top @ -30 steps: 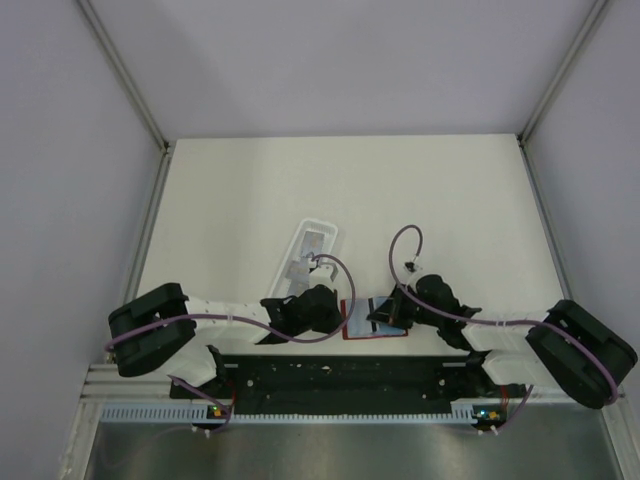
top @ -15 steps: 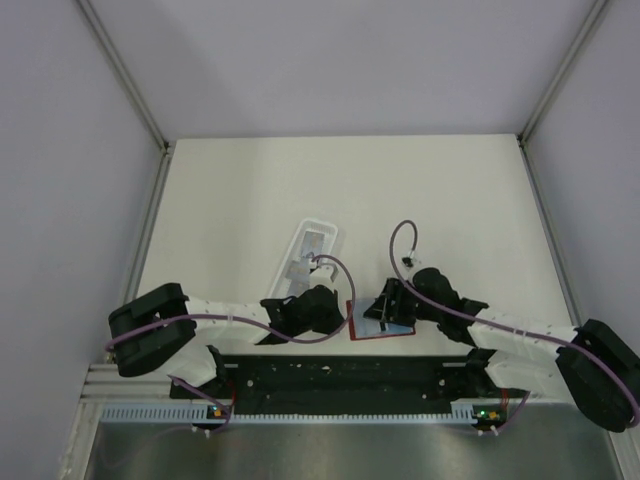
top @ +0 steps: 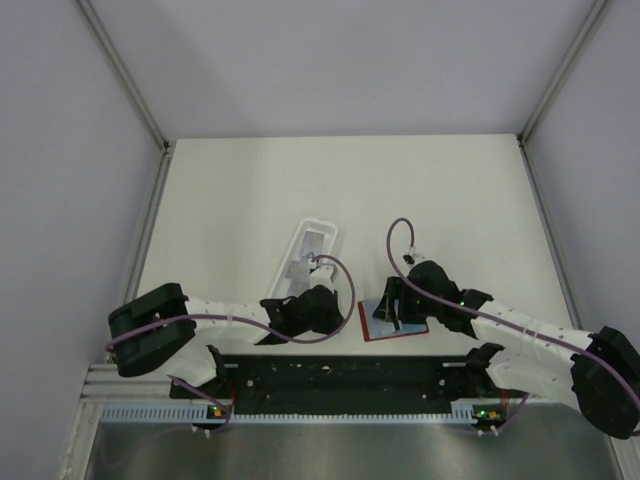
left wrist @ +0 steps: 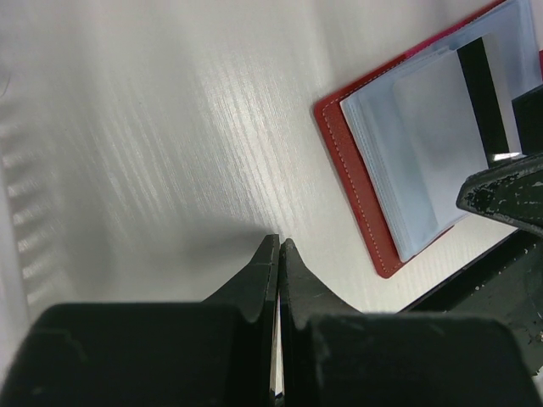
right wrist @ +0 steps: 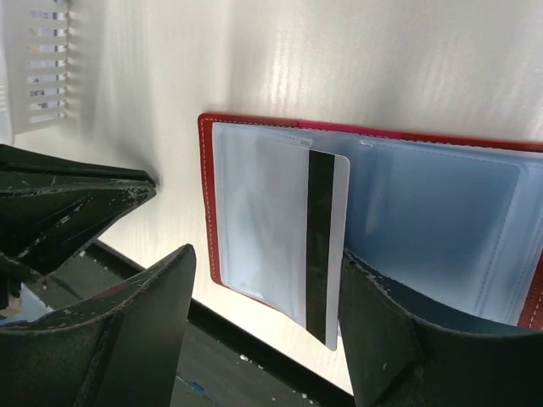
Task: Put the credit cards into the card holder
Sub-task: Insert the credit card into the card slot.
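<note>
The card holder (top: 398,330) lies open near the table's front edge, red with clear pockets (right wrist: 204,182) (left wrist: 339,153). A pale credit card (right wrist: 321,254) with a dark stripe lies lengthwise in its left pocket, its striped edge sticking out toward the holder's middle; it also shows in the left wrist view (left wrist: 482,93). My right gripper (right wrist: 265,254) (top: 393,305) hovers open above that card, a finger on each side, touching nothing. My left gripper (left wrist: 278,243) (top: 338,318) rests shut on the table just left of the holder, with nothing seen between its fingers.
A long white slotted tray (top: 310,252) with pale cards in it stands behind the left gripper; its slots show at the upper left of the right wrist view (right wrist: 38,68). The black base rail (top: 340,380) runs right in front of the holder.
My right gripper has opened and let go of the card, which now rests in the holder. The holder has shifted slightly right, and the right gripper has moved with it.
</note>
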You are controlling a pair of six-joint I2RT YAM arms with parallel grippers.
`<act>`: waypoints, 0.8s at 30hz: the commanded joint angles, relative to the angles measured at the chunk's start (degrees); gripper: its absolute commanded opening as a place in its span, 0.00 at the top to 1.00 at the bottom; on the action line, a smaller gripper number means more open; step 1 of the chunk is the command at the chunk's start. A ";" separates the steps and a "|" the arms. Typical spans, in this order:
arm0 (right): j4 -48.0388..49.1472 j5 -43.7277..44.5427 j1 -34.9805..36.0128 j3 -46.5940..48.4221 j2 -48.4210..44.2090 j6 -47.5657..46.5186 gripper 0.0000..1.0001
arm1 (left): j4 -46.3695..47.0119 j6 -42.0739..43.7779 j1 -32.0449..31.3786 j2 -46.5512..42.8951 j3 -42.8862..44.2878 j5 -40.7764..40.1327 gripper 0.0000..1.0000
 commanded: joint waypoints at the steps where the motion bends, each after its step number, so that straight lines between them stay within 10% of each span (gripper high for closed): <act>1: -7.37 4.56 0.59 4.69 -1.31 -3.64 0.35 | -1.26 -0.01 -0.31 -0.06 -0.58 0.21 1.00; 15: -21.00 13.87 0.59 11.90 -3.86 -7.42 0.36 | -1.61 0.16 -0.31 0.47 0.38 0.56 1.00; 18: -21.97 17.30 0.59 12.34 -3.16 -7.33 0.52 | -1.61 0.25 -0.31 0.73 0.73 0.65 1.00; 22: -21.97 18.88 0.59 12.95 -0.26 -7.59 1.00 | -1.78 0.95 -0.31 1.61 1.96 1.01 1.00; 24: -21.97 19.85 0.59 13.13 0.97 -7.95 1.00 | -1.79 1.22 -0.31 2.13 2.75 1.09 1.00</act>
